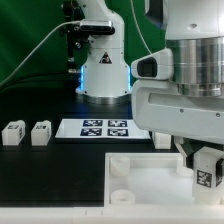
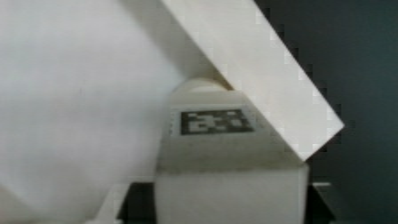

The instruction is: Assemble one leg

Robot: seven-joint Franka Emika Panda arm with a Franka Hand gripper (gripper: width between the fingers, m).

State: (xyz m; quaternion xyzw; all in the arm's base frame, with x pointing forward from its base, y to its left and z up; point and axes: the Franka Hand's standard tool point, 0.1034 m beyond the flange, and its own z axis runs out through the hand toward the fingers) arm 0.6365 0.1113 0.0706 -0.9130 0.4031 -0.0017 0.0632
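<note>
Holding the leg [image 2: 215,150] over the bench's near right corner, at the tabletop piece [image 1: 140,178].
Gripper [image 1: 203,168] pinches the leg tag-outward, apparently to seat it; two spare legs [image 1: 27,134] wait near the left edge.

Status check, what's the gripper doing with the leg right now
Gripper shut on small white tagged plastic leg. Leg hangs at the large white recessed square piece, touching its edge. Two spare white legs stand aside, untouched. Nothing blocking.

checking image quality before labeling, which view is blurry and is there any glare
Wrist view: soft and close-up, the leg fills the frame, tag readable but fuzzy. Exterior view: sharper, the arm near the lens is bright and slightly washed out, the marker board crisp, no strong glare.
</note>
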